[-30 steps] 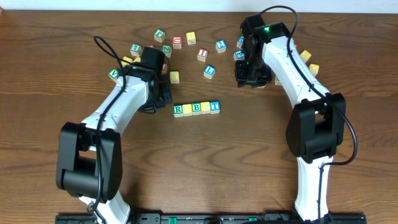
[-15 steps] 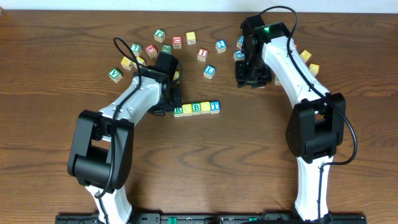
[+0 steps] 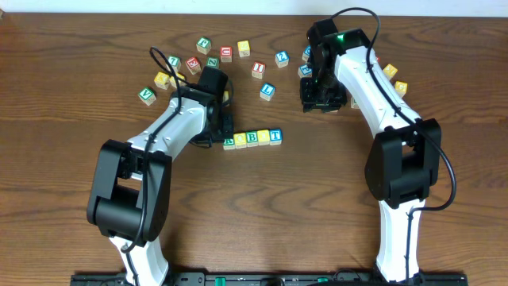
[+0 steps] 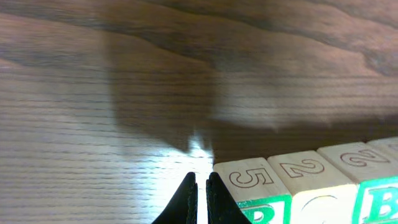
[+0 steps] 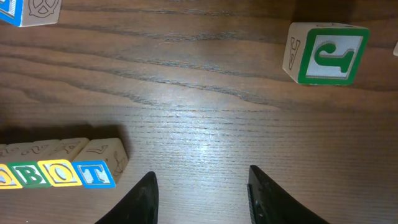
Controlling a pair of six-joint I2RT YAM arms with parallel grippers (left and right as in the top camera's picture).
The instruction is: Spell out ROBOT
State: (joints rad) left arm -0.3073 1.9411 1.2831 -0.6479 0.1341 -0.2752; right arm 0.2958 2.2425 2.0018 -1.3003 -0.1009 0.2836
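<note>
A dark brown wooden table [image 3: 63, 95] fills the overhead view. Two white-and-black robot arms reach across it from the near edge: the left arm [image 3: 163, 139] bends in toward the middle, and the right arm [image 3: 373, 87] stretches up to the far right.

The left gripper [image 4: 200, 186] is closed tight, its two black fingers pressed together with nothing between them. Its tips sit low on the wood, just beside the left end of the cube row. The right gripper [image 5: 202, 186] stands partly open and holds nothing, with only bare wood between its fingers. It is well apart from the row.

The row of five small wooden alphabet cubes [image 3: 252, 138] lies mid-table, the cubes side by side and touching. From the left they are the green-lettered R cube [image 3: 229, 141], a yellow-faced O cube [image 3: 240, 140], the green-lettered B cube [image 3: 252, 138], a second yellow-faced O cube [image 3: 263, 137] and the blue-lettered T cube [image 3: 275, 136].

Loose coloured letter cubes [image 3: 214, 59] lie scattered behind the row. One green-framed cube [image 5: 323, 53] sits alone ahead of the right gripper.
</note>
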